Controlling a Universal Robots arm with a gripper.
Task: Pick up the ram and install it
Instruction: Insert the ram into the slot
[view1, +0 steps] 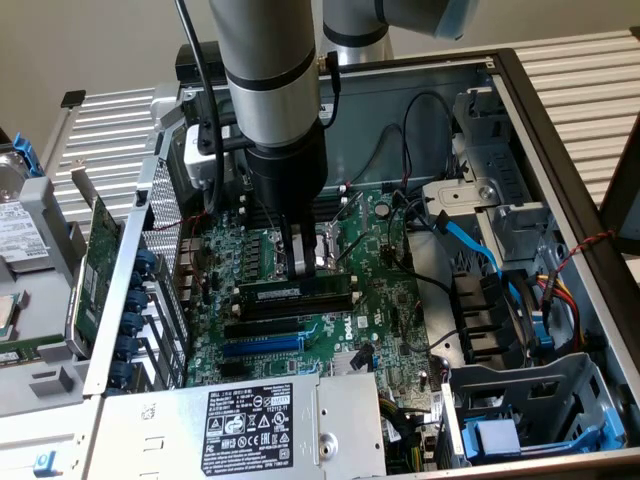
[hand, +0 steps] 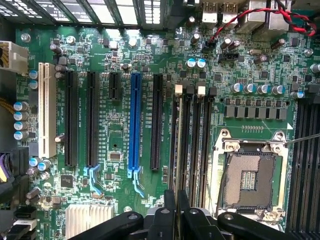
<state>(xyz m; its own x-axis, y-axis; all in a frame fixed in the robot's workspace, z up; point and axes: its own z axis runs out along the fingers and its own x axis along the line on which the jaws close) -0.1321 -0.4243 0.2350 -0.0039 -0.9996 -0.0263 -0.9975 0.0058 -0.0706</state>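
The ram (view1: 297, 293) is a long dark green stick with a pale label strip, standing on edge on the motherboard (view1: 390, 300) inside the open computer case. In the wrist view the ram (hand: 178, 145) shows as a thin pale edge running along the memory slot closest to the expansion slots. My gripper (view1: 300, 272) hangs straight down over its middle. The black fingers (hand: 170, 205) of the gripper (hand: 176, 197) are nearly together, pinching the stick's top edge. Whether the stick is fully seated in the slot cannot be told.
Empty black memory slots (hand: 197, 145) and the open CPU socket (hand: 247, 175) lie beside the stick. A blue expansion slot (hand: 134, 125) and black ones lie on its other side. The power supply (view1: 250, 420), drive cage (view1: 530, 420), blue cable (view1: 470, 240) and case walls crowd the board.
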